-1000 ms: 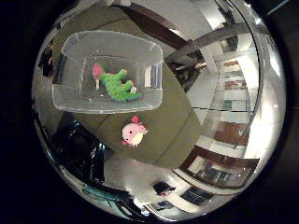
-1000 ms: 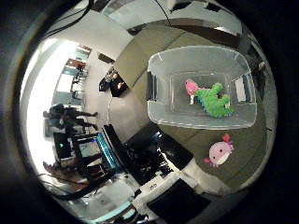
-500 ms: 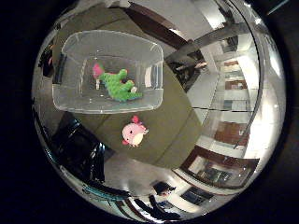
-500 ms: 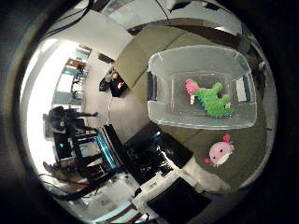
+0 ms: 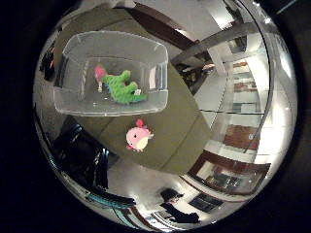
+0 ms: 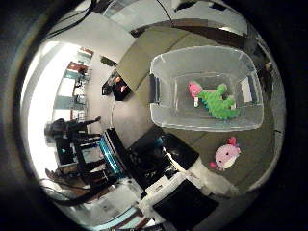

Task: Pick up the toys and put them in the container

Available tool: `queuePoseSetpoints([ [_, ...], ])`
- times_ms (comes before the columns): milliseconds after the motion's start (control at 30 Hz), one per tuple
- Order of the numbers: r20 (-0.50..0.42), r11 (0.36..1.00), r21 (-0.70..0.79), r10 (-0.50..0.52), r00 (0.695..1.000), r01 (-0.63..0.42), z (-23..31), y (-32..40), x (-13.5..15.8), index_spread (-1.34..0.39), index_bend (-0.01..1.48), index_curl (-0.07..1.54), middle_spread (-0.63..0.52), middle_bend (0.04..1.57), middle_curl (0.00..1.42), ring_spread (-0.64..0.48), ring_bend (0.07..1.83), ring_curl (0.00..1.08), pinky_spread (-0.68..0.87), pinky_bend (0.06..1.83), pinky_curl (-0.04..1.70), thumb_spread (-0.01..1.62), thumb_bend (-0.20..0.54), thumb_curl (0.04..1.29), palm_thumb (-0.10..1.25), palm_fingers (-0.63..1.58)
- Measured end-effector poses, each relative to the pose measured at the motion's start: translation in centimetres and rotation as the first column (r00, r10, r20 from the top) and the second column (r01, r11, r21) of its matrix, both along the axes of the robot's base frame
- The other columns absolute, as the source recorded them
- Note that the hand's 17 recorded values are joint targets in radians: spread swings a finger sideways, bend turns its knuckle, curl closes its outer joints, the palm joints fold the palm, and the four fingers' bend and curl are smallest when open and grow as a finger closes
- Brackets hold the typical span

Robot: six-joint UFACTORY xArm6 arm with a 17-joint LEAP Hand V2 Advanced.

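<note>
From the little finger side of the palm, you could not tell how your hand stood: none of its fingers came into this view, so whether it was released or clenched stayed unknown, and nothing showed it touching anything. What you did see was the clear plastic container (image 5: pixel 111 73) sitting on the olive-green table (image 5: pixel 170 131), well away from the palm. Inside the container lay the green toy (image 5: pixel 121 88), a plush with a pink head, resting on the container's floor and angled across it. The pink toy (image 5: pixel 138 138) lay outside, on the bare table just beside the container's long wall, apart from it and not touching. No writing on either toy or on the container could be read; a small white tag showed at the green toy's end, too small to make out.

From the thumb side of the palm, you saw white and black parts (image 6: pixel 178 192) at the edge of the view, beside the table, but they did not show how the fingers were set, so the hand's state still could not be told. The container was again open-topped with the green toy lying in it, and the pink toy was on the table beside the container's long wall. Both toys were well apart from the palm.
</note>
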State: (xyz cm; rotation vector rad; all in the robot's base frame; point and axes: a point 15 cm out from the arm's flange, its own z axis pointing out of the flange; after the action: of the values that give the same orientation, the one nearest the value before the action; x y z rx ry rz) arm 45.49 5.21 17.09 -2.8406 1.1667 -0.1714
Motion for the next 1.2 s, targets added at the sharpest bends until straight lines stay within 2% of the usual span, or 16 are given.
queuePoseSetpoints([
  [367, -0.048, 0.986, -0.019, -0.165, 0.985, 0.164, -2.1, -12.6, -0.4, -0.41, 0.16, 0.28, -0.05, 0.2, 0.32, 0.03, 0.41, 0.25, 0.29, 0.73, 0.04, 1.09, -0.024, 0.32, 0.6, 0.15],
  [667, -0.093, 0.945, -0.03, -0.327, 0.94, 0.326, -5.6, -23.6, -1.4, -0.4, 0.16, 0.27, -0.03, 0.22, 0.34, 0.05, 0.41, 0.25, 0.3, 0.75, 0.02, 1.09, -0.022, 0.31, 0.59, 0.17],
  [800, -0.135, 0.92, -0.028, -0.39, 0.911, 0.39, -7.9, -26.9, -3.0, -0.39, 0.16, 0.27, -0.03, 0.23, 0.34, 0.06, 0.41, 0.24, 0.3, 0.75, 0.01, 1.1, -0.024, 0.31, 0.58, 0.17],
  [900, -0.163, 0.914, -0.032, -0.404, 0.9, 0.404, -9.7, -28.0, -4.0, -0.39, 0.16, 0.27, -0.02, 0.23, 0.34, 0.07, 0.41, 0.24, 0.3, 0.76, 0.0, 1.1, -0.022, 0.31, 0.57, 0.17],
  [1200, -0.156, 0.906, -0.043, -0.421, 0.893, 0.42, -15.5, -29.8, -4.8, -0.38, 0.17, 0.28, 0.01, 0.21, 0.34, 0.11, 0.39, 0.24, 0.31, 0.77, 0.0, 1.1, -0.022, 0.32, 0.57, 0.14],
])
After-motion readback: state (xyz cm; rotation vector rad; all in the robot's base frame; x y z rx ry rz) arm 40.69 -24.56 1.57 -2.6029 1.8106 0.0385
